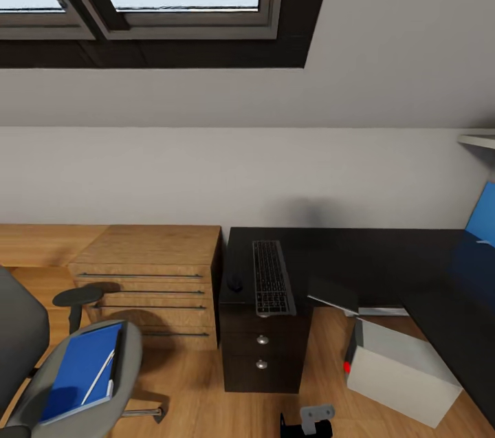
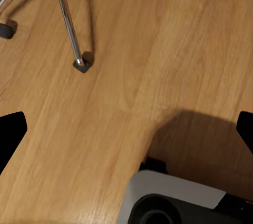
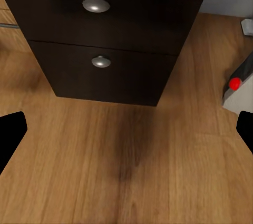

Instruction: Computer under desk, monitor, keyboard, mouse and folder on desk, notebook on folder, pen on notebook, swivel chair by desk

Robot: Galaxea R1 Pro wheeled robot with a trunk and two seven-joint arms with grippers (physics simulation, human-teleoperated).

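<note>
Your left gripper (image 2: 126, 129) points down toward the floor, and in its wrist view its two dark fingers (image 2: 11, 132) sit at opposite edges of the frame, spread wide apart with nothing between them. Your right gripper (image 3: 126, 129) hangs low as well, facing forward and slightly down, with its fingers (image 3: 10, 132) likewise parted to the frame edges and empty. In the head view, a small grey and black part (image 1: 309, 421) shows at the bottom edge, probably part of your right arm, though too little is visible to be sure.
</note>
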